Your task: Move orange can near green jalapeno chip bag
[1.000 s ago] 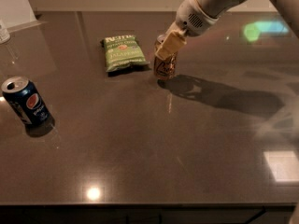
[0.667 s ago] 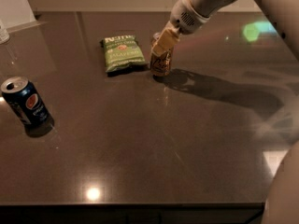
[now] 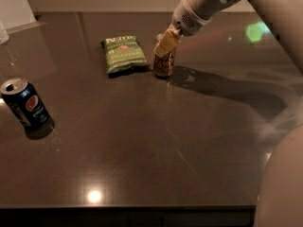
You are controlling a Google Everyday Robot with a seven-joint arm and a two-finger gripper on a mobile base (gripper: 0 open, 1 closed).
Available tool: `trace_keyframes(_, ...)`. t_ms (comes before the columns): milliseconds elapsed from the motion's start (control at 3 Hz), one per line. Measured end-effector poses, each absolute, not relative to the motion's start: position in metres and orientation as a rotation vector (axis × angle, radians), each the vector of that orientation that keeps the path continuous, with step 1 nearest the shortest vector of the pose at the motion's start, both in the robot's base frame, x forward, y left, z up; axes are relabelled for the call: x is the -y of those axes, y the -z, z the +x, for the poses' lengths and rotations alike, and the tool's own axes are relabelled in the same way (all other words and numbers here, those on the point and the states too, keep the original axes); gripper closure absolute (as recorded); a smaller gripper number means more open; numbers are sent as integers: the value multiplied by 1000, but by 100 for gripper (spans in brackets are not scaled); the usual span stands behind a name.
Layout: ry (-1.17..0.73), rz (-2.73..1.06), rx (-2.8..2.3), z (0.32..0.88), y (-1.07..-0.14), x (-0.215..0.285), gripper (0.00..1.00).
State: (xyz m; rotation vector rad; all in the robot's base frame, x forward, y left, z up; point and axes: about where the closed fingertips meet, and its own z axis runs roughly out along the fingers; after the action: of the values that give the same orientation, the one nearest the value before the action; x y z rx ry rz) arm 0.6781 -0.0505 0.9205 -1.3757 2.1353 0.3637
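Opening around the upper part of the orange can (image 3: 164,66), a small tan-orange metal drink can with dark script on its side, the gripper (image 3: 165,44) hangs from a white arm (image 3: 201,6) that enters from two o'clock. Its pale tan fingers (image 3: 167,40) lie across the can's top and hide most of the lid. The orange can stands upright toward twelve o'clock on the dark grey polished table (image 3: 156,141). Its base rests on the surface.

The green jalapeno chip bag (image 3: 124,55), a flat, crinkly light-green packet with white lettering along its top, lies just beside the can at the can's nine o'clock, with a narrow strip of table between them.

By my reading the can is already near enough, so the step in hand is the set-down. Done well, that means opening the fingers without twisting, then lifting clear toward two o'clock, away from the bag. Any sideways drag could tip the narrow can or nudge the light packet.

A dark blue drink can (image 3: 26,109) with a red, white and blue round logo stands well apart at nine o'clock of the table. Nothing lies in the gripper's way out.
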Motion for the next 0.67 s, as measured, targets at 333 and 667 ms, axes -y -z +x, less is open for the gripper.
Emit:
trace_keyframes(333,-367,-1379,-2136,678,-918,49,36)
trace_keyframes(667,-370,-1383,-2137,679,-916,47,13)
